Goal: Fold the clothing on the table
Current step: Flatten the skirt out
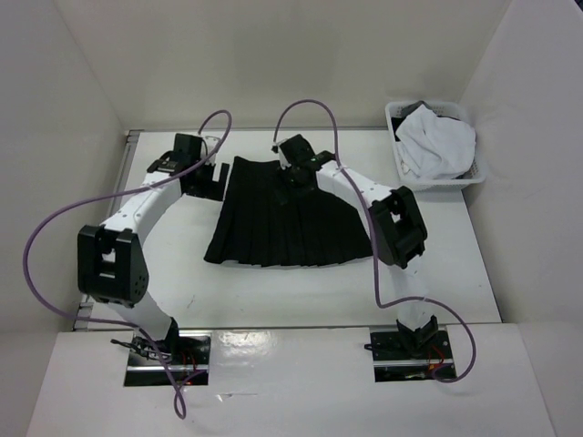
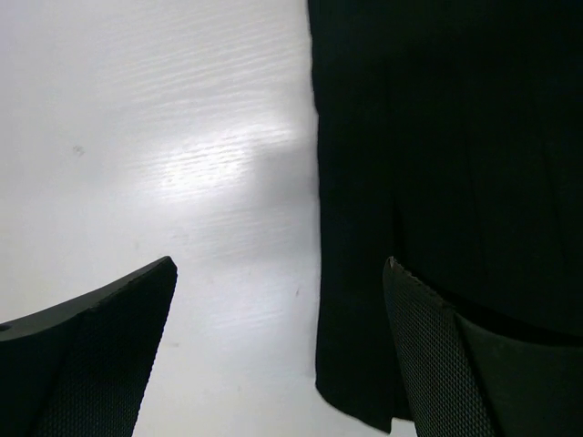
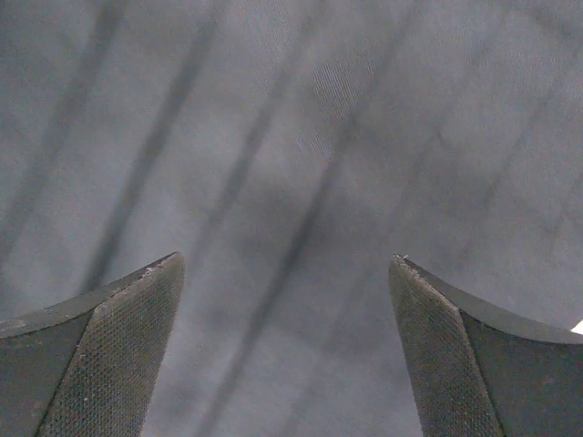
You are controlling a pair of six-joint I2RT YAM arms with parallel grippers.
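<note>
Arm bases (image 1: 410, 344) sit at the near edge on a white board. Beyond them the table (image 1: 273, 296) is smooth, white and glossy, bare in a broad strip up to the hem.

Skirt (image 1: 282, 218) lies flat mid-table: black, pleats running near-to-far, wide hem toward the bases, narrow waistband at the far side. R arm's elbow (image 1: 398, 228) hangs over the hem's R corner. Bare surface L of the skirt; narrower band R of it, up to the table edge.

L gripper (image 2: 281, 269) is just beside the skirt's far-L edge, jaws wide apart, nothing btw them. One finger is over bare table, the other over the fabric edge; can't tell if either touches.

R gripper (image 3: 287, 264) is over the skirt near the waistband, jaws also spread wide, gripping nothing, w/ pleated cloth filling its view below.

Purple cables (image 1: 314, 105) arc above both wrists. Thin grey rim (image 1: 128, 164) shows at the far-L corner. Basket (image 1: 397, 146) w/ white garment (image 1: 442, 141) sits at the far-R corner, apart from the skirt. White walls (image 1: 301, 55) close in the L, far and R sides.
</note>
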